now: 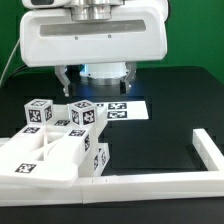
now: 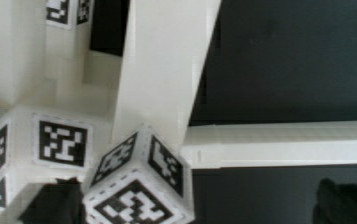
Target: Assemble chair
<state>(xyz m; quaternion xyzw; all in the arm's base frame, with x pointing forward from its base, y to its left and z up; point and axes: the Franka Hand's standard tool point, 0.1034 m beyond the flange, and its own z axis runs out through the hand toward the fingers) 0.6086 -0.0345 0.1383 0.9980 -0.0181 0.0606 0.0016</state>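
Note:
Matte-white chair parts with black-and-white tags cluster at the exterior view's left. A small cube [image 1: 38,112] and a second cube [image 1: 82,114] stand behind a larger slotted frame piece [image 1: 48,155]. My gripper [image 1: 97,78] hangs under the big white robot body, above and behind the cubes, open and empty. In the wrist view the gripper [image 2: 196,205] has its dark fingers [image 2: 50,202] far apart. A tagged cube [image 2: 143,190] lies below them, near one finger, with another tagged part [image 2: 59,140] beside it.
The marker board [image 1: 126,108] lies flat on the black table behind the parts. The plain white border rail [image 1: 150,183] runs along the front and turns up at the exterior view's right [image 1: 206,150]. Long white bars [image 2: 166,60] cross the wrist view.

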